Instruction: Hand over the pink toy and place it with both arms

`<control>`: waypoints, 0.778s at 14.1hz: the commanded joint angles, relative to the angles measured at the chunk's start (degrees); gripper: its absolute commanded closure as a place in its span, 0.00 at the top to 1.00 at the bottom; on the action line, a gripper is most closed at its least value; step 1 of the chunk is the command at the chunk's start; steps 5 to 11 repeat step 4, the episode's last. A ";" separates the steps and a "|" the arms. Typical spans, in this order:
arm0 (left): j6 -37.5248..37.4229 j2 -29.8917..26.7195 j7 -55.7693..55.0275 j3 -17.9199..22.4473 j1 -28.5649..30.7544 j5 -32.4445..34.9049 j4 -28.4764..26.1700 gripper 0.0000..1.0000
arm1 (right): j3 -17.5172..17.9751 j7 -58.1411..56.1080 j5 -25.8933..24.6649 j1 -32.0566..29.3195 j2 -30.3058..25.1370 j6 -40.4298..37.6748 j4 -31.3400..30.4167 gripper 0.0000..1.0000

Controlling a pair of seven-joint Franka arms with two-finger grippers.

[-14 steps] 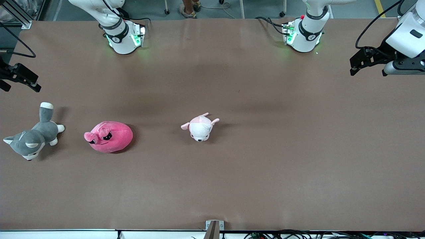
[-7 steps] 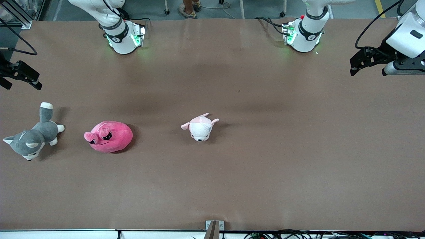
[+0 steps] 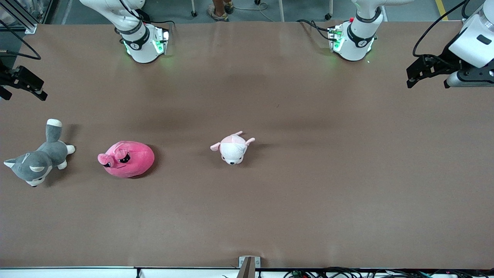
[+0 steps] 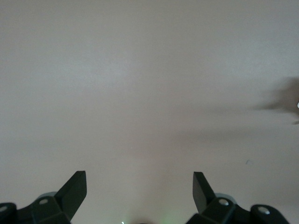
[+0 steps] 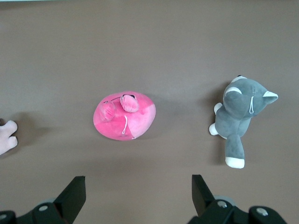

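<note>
Front view: pink toy [image 3: 126,159] is lying on the table [image 3: 308,193] toward the right arm's end, w/ a grey husky plush [image 3: 36,160] beside it at that end & a white puppy plush [image 3: 232,148] beside it toward mid-table. Right gripper [image 3: 23,83] is hanging over the table edge at its own end; left gripper [image 3: 420,71] is hovering over its own end, well apart from all three plushes. Nothing is hanging from either claw.

Left wrist view: fingers [image 4: 74,191] are standing wide apart, w/ only bare table under them. This arm is waiting.

Right wrist view: fingers [image 5: 74,193] are also spread wide, holding nothing. Pink toy [image 5: 125,115] is sitting near centre of view, husky [image 5: 240,116] beside it, a paw of the puppy [image 5: 7,136] just showing at the edge.

Toy lying at the right arm's end fits a pickup coming up, or equally a toy already set down; can't tell which. If it's the pickup: I'd be centring the jaws over the round body, not the snout or ears, coming down straight, keeping clear of the husky, & closing deep enough that the soft plush isn't slipping out mid-handover.
</note>
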 commanded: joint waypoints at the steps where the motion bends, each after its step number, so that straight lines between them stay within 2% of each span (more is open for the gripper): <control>1: -0.90 0.44 0.22 -0.07 0.26 -0.53 1.15 1.00 | 0.37 0.30 -1.03 -0.14 -0.67 -0.75 -0.17 1.00; 11: -1.34 0.44 0.39 -0.07 0.26 -0.62 1.15 1.00 | 0.37 0.30 -1.03 -0.14 -0.58 -0.58 -0.17 1.00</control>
